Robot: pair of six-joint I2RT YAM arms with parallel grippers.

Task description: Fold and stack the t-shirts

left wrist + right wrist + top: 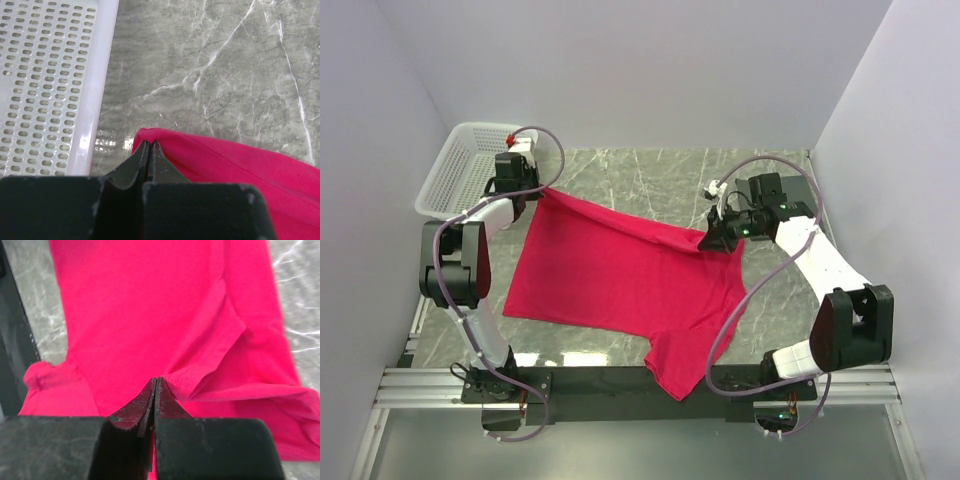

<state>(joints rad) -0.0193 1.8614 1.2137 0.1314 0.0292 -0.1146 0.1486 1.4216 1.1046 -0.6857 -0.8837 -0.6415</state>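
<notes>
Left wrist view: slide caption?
Left gripper clamps an edge of the red t-shirt beside the white mesh basket.

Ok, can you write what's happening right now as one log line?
left tool: shut on crimson-red fabric t-shirt | right tool: shut on same t-shirt

Lab robot cell: plain white walls round marble-look table, arms bolted to alu rail.

So by my count it's one red t-shirt mid-frame, one white mesh basket upper left, one marble table, plus my two grippers, left gripper and right gripper.
</notes>
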